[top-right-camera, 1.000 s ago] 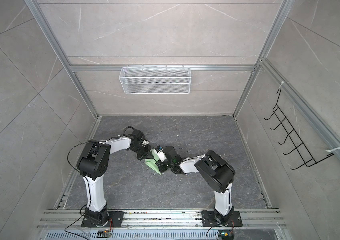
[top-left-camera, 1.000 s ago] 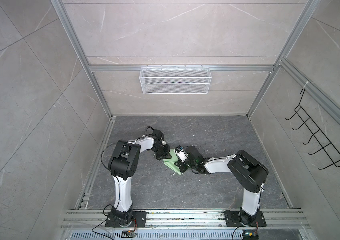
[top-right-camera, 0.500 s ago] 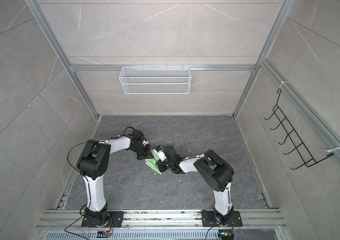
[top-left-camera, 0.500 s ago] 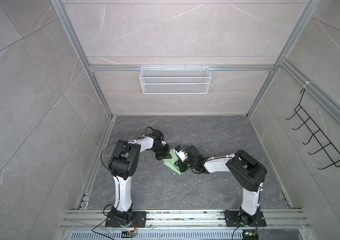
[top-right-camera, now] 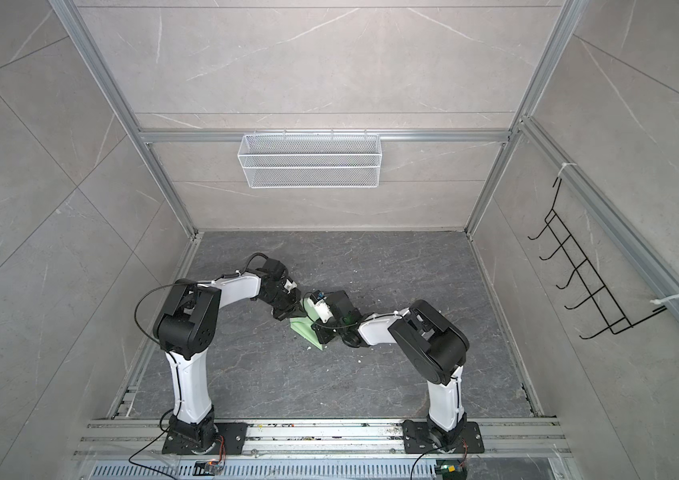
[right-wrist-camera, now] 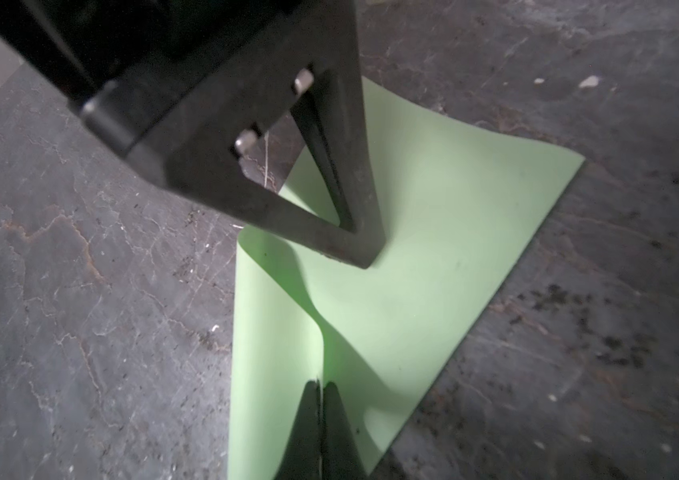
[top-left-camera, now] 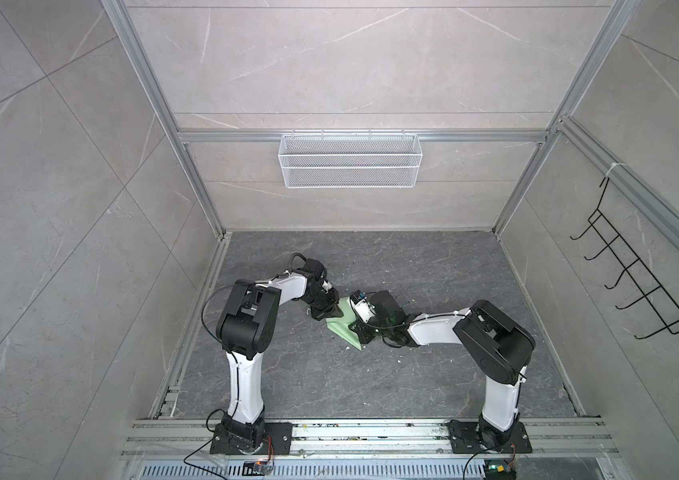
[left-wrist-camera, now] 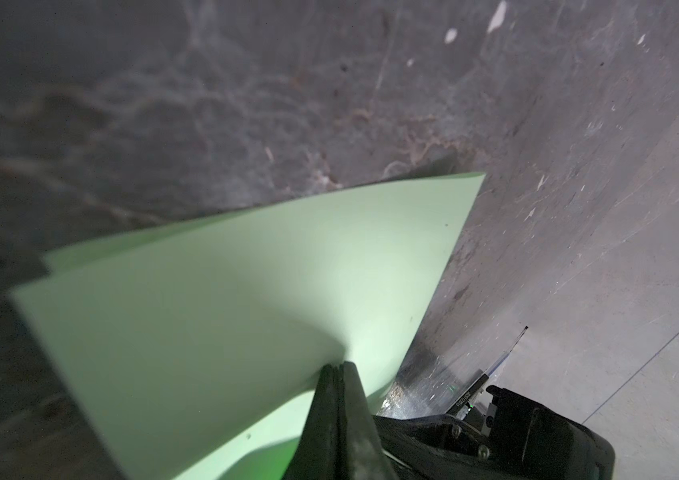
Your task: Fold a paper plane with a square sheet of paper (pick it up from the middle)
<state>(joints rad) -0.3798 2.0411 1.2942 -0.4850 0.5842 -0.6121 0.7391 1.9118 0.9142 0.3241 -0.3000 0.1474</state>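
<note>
Top views both show the left gripper low over the grey floor, jaws shut and pressing down on the square sheet of paper. That sheet sits mid-floor between the two arms, bowed and partly lifted, with its far corner flat on the floor. On its other side, the right gripper is clamped on a raised ridge of the sheet, clearest in the right wrist view.

Counted in both top views:
- 1 square sheet of paper, pale green
- 2 arms: left arm, right arm
- 2 grippers: left gripper, right gripper
- 1 wire basket
- 1 hook rack
</note>
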